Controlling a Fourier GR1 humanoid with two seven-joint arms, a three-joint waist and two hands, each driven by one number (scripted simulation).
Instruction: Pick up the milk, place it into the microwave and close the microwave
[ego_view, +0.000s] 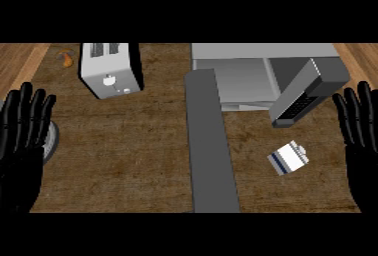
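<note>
A small white milk carton (289, 157) with a dark blue stripe lies on the brown counter, right of centre. Behind it stands the grey microwave (244, 75) with its door (303, 95) swung open toward the front at its left side, showing the pale cavity. My right hand (359, 135) rests open, fingers up, at the right edge, a short way right of the carton and apart from it. At the left edge my left hand (22, 145) rests open with fingers up, far from the carton. Neither hand holds anything.
A silver toaster (111, 67) stands at the back left. The microwave's open door, a long grey strip (210, 145), runs down the counter's middle. A small orange object (65, 57) lies at the far back left. A grey round object (52, 142) shows partly behind my left hand.
</note>
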